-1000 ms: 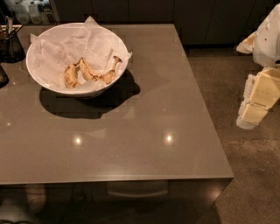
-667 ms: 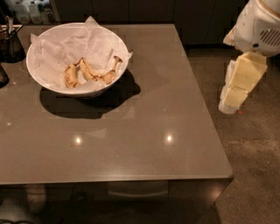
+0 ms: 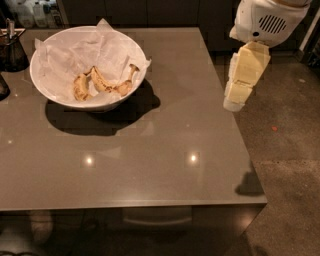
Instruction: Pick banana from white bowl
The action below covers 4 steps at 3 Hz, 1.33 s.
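Note:
The white bowl (image 3: 75, 103) stands on the far left part of the grey table (image 3: 160, 150), lined with crumpled white paper. Inside lies the banana (image 3: 114, 88), long, curved and brown-spotted, its stem end pointing up to the right. A shorter, stubbier banana (image 3: 81, 86) lies just left of it. My gripper (image 3: 234, 102) hangs on the cream and white arm above the table's right edge, well to the right of the bowl and clear of it, with nothing seen in it.
A dark container (image 3: 11, 50) with utensils stands at the far left edge of the table. Bottles (image 3: 35, 12) stand behind it. The brown floor (image 3: 285, 150) lies to the right of the table, and dark cabinets run along the back.
The arm and gripper have moved up and left, from the right margin of the view to the table's right edge. The bowl and bananas have not moved.

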{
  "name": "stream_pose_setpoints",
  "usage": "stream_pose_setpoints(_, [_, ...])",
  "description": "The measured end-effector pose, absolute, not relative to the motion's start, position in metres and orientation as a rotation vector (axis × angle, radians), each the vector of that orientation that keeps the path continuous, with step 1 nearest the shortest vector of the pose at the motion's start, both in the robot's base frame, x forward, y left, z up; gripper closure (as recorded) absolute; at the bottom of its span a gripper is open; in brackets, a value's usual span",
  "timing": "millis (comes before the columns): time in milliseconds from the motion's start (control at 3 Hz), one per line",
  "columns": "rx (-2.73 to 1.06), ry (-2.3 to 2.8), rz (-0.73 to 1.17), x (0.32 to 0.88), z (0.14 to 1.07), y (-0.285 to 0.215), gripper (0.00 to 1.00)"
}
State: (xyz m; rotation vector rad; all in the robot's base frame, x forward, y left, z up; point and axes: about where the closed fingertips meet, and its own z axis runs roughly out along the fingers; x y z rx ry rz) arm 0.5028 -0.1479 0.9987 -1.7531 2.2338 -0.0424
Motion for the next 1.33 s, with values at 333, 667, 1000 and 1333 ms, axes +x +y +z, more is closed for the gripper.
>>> stream_pose_setpoints(333, [-1.740,2.193,0.006,0.513,0.998,-0.133,0.00])
stream_pose_setpoints(667, [-1.750,2.185,0.047,0.538,0.997,-0.099,0.00])
stream_pose_setpoints(1000, [-1.795,2.157,0.067,0.569,1.000,-0.042,0.00])
stream_pose_setpoints(1333, [-1.804,2.133,0.098,0.581,1.003,-0.004,0.00])
